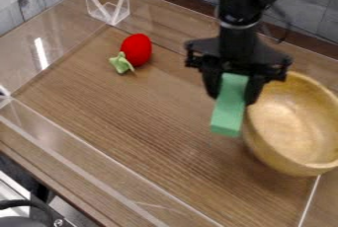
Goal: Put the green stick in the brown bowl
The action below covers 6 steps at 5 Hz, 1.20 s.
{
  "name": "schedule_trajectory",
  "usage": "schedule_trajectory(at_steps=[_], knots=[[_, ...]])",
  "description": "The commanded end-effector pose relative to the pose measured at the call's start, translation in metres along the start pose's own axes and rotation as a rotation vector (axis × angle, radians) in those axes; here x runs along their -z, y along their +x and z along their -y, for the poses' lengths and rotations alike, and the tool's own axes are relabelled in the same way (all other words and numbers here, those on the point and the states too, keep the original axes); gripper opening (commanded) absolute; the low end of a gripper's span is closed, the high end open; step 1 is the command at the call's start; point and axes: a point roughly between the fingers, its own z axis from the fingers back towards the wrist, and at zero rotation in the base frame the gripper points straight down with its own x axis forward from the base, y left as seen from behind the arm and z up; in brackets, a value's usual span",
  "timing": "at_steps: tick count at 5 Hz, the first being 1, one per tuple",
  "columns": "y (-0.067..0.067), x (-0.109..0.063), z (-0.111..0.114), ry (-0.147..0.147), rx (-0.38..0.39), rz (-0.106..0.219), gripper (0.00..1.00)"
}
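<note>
Robot's end effector (235, 91) clenched on a green stick (227, 118), held upright at the left rim of the brown bowl (294, 132), red strawberry-like toy (136, 47) farther left on the wooden counter (106, 122)

Robot arm reaches down from top of view, gripper (232, 91) at lower end, jaws clamped.

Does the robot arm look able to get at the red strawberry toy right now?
Probably not yet: the tool is shut on the green stick, though nothing seems to stand between it and the strawberry toy.
</note>
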Motion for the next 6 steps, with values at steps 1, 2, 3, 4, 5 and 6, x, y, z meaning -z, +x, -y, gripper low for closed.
schedule_trajectory(at_steps=[1,2,3,4,5,6], knots=[[-0.018,-0.01,0.05,-0.058,0.039,0.024,0.0],[-0.032,0.0,0.07,-0.08,0.037,0.012,0.0],[-0.03,0.006,0.054,-0.087,0.022,0.017,0.0],[-0.034,0.007,0.054,-0.097,0.064,0.013,0.0],[-0.038,0.008,0.054,-0.106,0.107,0.01,0.0],[-0.041,0.009,0.054,-0.113,0.151,0.007,0.0]])
